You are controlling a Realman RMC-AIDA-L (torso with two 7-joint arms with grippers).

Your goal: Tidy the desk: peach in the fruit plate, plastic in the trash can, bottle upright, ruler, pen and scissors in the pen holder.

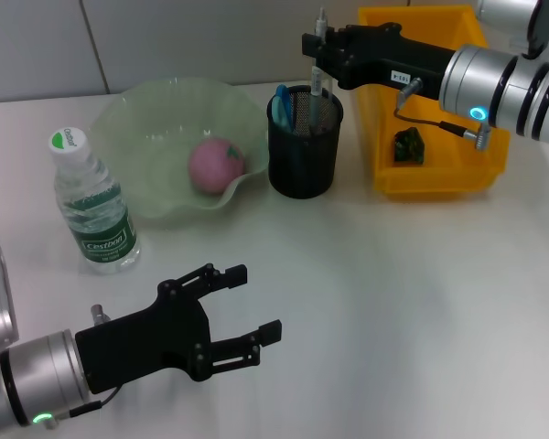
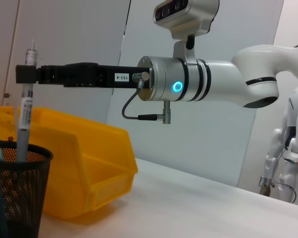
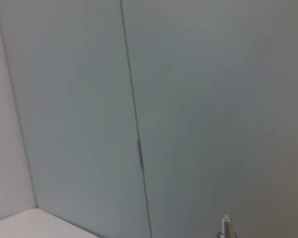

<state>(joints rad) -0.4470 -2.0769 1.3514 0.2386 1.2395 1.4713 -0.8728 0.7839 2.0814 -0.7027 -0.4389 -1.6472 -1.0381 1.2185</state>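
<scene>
Right tool (image 1: 317,48) pinched slim grey pen (image 1: 317,87) upright, long axis vertical, tip inside black mesh pen holder (image 1: 304,151) directly below; left tool (image 1: 247,306) spread, idle.

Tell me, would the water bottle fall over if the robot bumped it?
Probably, if bumped up high. The water bottle stands upright, tall and narrow on a small base, so it looks tippy. It seems mostly full of water, which may steady it a bit against a light nudge. Its clear plastic sides look smooth, so it might also slide on the table.

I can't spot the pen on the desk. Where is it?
Head view, right rear: the pen stands upright in the right gripper, its lower end inside the pen holder.
</scene>
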